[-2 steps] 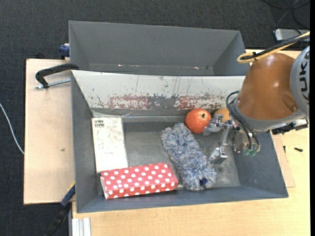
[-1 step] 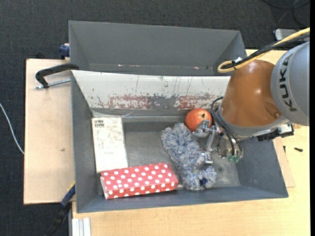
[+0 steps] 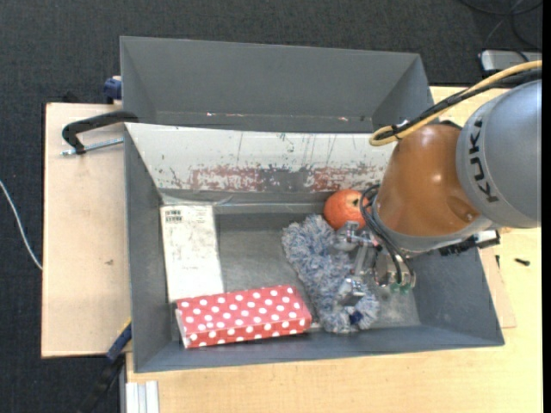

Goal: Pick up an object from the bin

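**Bin count: four loose things, one of each kind**

Grey bin [image 3: 258, 84], tallied from the rim:
- white labelled carton [image 3: 191, 252]: one
- red box with white dots [image 3: 244, 315]: one
- shaggy grey-blue cloth [image 3: 320, 265]: one
- orange ball [image 3: 342, 206]: one

No kind repeats.

A: Where is the arm [image 3: 510, 157]?
B: It comes in at the right edge. Grey link, black lettering on its side, angled down and left.

A: And the wrist?
B: It sits under an orange cover [image 3: 422, 183], rounded and glossy, narrower than the grey link. A yellow cable [image 3: 456, 98] runs in from the upper right, crosses the cover's top and ends at its upper left.

A: And the gripper [image 3: 379, 269]?
B: It hangs from the cover's lower left, pointing down. Bare metal parts. Thin black wires [image 3: 370, 222] loop between cover and gripper. There is a small green bit at its lower right.
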Controlling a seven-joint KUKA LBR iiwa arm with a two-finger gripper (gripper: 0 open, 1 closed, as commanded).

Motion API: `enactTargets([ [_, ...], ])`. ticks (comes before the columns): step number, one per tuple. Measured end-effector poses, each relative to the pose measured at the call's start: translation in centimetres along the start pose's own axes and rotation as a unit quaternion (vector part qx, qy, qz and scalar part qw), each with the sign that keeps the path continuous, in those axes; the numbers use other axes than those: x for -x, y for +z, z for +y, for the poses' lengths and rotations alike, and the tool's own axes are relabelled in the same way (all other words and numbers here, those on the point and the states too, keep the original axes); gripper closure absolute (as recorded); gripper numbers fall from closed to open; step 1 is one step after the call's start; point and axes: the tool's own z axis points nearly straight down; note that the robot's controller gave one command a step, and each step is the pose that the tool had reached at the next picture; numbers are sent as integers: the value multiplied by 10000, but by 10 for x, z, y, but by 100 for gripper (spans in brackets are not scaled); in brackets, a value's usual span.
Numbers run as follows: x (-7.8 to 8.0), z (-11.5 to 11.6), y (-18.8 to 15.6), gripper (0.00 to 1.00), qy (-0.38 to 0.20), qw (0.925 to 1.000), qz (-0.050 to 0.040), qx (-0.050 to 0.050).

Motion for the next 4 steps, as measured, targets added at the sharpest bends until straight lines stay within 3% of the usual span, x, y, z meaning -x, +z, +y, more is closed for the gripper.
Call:
enactTargets([
  [1, 1, -4, 8, 0, 180, 9998, -20, 7],
  [2, 7, -17, 43, 100, 1372, 9905, 5, 40],
  [4, 7, -17, 40, 100, 1371, 9906, 2, 35],
])
